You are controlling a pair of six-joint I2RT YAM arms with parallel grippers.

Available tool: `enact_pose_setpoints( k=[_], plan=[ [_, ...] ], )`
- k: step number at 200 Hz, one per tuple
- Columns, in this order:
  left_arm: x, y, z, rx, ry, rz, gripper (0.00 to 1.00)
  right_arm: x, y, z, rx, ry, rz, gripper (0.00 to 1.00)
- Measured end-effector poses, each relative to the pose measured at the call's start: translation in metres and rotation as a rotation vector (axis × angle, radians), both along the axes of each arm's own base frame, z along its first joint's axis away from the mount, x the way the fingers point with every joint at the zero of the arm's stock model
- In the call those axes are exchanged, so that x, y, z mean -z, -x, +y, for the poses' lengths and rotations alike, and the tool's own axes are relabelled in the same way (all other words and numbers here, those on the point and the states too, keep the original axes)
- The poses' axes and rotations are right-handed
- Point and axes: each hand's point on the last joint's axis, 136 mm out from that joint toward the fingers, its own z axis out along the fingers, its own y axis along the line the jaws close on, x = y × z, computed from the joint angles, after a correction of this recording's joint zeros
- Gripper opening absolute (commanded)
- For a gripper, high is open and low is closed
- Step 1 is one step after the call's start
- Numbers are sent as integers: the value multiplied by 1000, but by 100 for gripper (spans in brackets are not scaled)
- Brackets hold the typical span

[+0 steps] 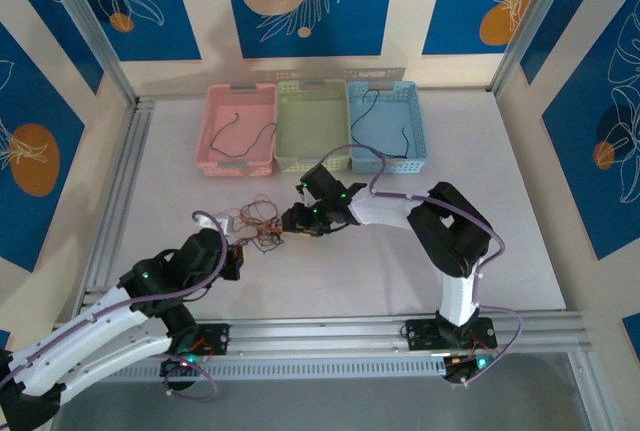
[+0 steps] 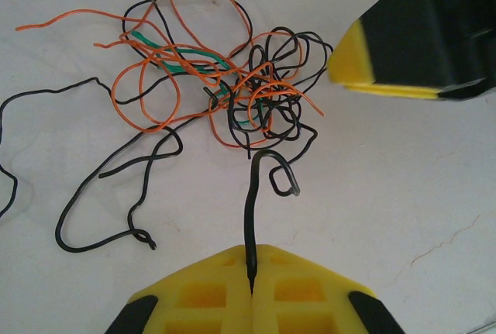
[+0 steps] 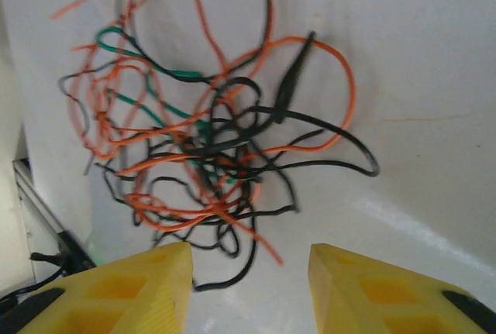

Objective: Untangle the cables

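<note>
Left wrist view: left pincer [image 2: 252, 260] closed tight on a black cable [image 2: 248, 202].

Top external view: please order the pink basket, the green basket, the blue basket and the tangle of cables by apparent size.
1 to 3. pink basket, green basket, blue basket: they look about equal, so I do not rank them.
4. tangle of cables: clearly the smallest.
</note>
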Motion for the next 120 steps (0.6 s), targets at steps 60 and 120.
enact_pose_setpoints(
  k=[60,120],
  plan=[
    [-1,0,0,0,2,-2,0,4,-15,11,-7,-16,-4,32],
    [0,0,0,0,2,-2,0,0,-30,14,-6,-31,-30,21]
  ],
)
